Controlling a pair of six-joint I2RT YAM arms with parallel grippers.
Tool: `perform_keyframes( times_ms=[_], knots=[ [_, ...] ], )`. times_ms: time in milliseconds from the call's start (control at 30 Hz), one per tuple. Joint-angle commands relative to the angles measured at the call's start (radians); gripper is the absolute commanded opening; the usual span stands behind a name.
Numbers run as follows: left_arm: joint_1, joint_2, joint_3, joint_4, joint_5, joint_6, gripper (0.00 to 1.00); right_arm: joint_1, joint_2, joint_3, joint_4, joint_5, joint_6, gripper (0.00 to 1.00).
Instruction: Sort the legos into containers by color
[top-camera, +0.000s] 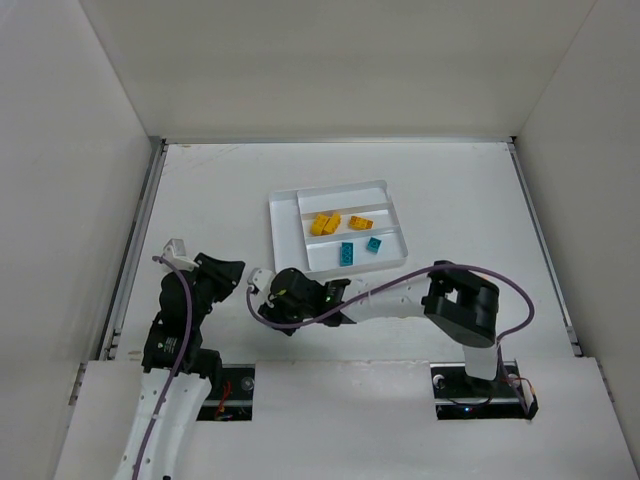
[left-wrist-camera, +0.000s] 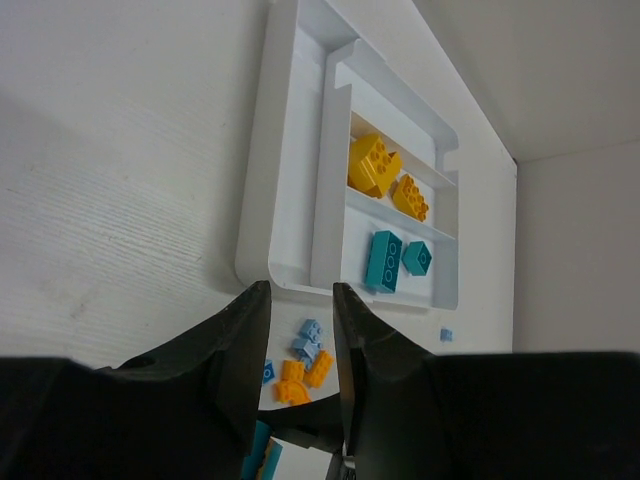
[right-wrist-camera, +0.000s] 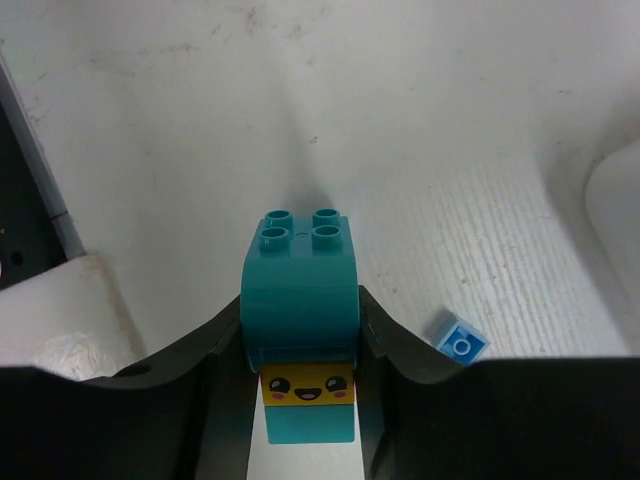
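Observation:
The white tray (top-camera: 285, 225) holds three orange bricks (top-camera: 325, 223) in one long section and two teal bricks (top-camera: 346, 253) in the nearest one. My right gripper (right-wrist-camera: 300, 312) is shut on a teal rounded piece (right-wrist-camera: 299, 285) with a yellow smiling-face brick under it, just above the table. It sits in front of the tray's near left corner (top-camera: 288, 300). My left gripper (left-wrist-camera: 300, 305) is open and empty. Between its fingers I see loose light blue legos (left-wrist-camera: 308, 340) and orange legos (left-wrist-camera: 300, 375) on the table in front of the tray (left-wrist-camera: 290, 180).
A small light blue brick (right-wrist-camera: 461, 343) lies on the table right of my right gripper. Another light blue piece (left-wrist-camera: 446, 333) lies near the tray's near end. White walls enclose the table on three sides.

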Motion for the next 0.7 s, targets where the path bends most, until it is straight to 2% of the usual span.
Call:
perform_keyframes(
  times_ms=[0, 100, 267, 433, 567, 667],
  knots=[
    [-0.008, -0.015, -0.002, 0.01, 0.023, -0.024, 0.29, -0.007, -0.033, 0.03, 0.097, 0.046, 0.035, 0.35],
    [-0.011, -0.02, 0.004, 0.002, 0.038, -0.023, 0.29, -0.019, -0.097, 0.01, 0.117, 0.087, 0.078, 0.29],
    [-0.02, -0.043, 0.018, 0.01, 0.058, -0.027, 0.29, -0.034, -0.232, -0.044, 0.147, 0.211, 0.152, 0.29],
    [-0.058, -0.125, 0.009, 0.05, 0.127, -0.047, 0.31, -0.082, -0.321, -0.096, 0.174, 0.325, 0.342, 0.27],
    [-0.104, -0.191, -0.026, 0.062, 0.124, -0.038, 0.36, -0.137, -0.38, -0.143, 0.206, 0.371, 0.53, 0.26],
    [-0.144, -0.234, -0.08, 0.116, 0.118, -0.053, 0.41, -0.149, -0.396, -0.159, 0.235, 0.388, 0.606, 0.26]
  ],
)
